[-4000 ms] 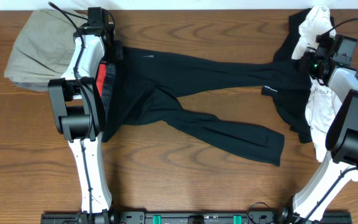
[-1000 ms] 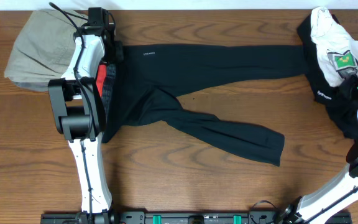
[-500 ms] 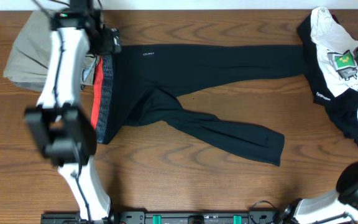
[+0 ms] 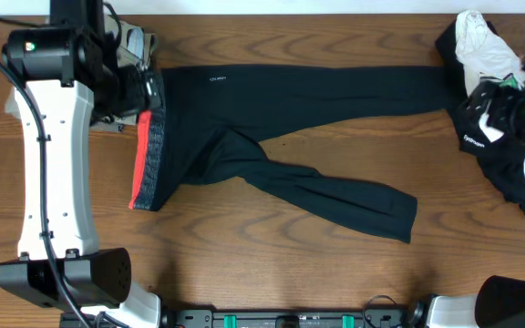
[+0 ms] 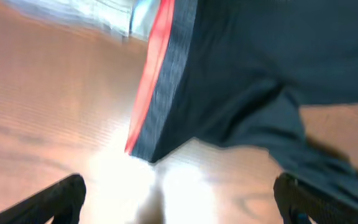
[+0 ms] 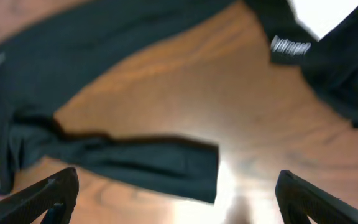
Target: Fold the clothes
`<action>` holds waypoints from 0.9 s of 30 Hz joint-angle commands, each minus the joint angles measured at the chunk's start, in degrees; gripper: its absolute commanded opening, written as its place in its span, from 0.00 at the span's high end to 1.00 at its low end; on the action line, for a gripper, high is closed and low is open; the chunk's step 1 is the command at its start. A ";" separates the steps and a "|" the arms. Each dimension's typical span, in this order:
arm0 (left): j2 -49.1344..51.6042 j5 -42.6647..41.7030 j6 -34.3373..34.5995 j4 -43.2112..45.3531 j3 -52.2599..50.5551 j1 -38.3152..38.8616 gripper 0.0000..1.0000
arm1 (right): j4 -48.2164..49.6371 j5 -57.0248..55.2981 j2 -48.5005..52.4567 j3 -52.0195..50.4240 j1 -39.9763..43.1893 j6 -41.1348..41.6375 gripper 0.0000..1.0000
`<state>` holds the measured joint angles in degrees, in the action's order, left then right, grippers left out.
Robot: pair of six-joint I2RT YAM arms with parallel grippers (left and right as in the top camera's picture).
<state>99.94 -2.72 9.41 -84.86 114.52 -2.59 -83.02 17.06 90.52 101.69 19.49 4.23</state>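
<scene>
The black pants (image 4: 290, 100) lie flat across the worktop. Their grey-and-red waistband (image 4: 149, 150) is at the 9 o'clock end. One leg runs straight toward 3 o'clock, and the other angles toward 4 o'clock and ends short of it.

The left hand (image 5: 179, 183) is above the 9 o'clock end, by the waistband's far corner. Its jaws are spread wide and hold nothing. The right hand (image 6: 179, 186) is at the 3 o'clock end, beyond the straight leg's cuff and over a heap of black and white garments (image 4: 490, 55). It is also wide open and empty.

A small white logo (image 4: 217, 79) sits near the hip of the pants, too small to read. White lettering (image 4: 472, 139) on a black garment in the heap is blurred in the right wrist view but clearer in the overhead view.
</scene>
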 commanded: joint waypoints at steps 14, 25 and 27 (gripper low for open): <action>-11.96 4.85 7.28 20.06 -40.79 -0.28 0.01 | 5.40 2.89 -2.36 -21.16 -12.83 2.32 0.20; -10.64 3.67 7.39 42.14 -57.90 -0.28 0.11 | 9.51 -2.99 -2.75 -28.39 -18.88 7.52 0.28; -10.14 3.37 7.41 44.70 -59.52 -0.28 0.16 | 11.19 -5.42 -3.21 -30.23 -20.44 10.12 0.28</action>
<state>88.86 1.19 16.71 -41.95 56.90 -2.59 -72.73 16.14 89.19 73.49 1.28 9.69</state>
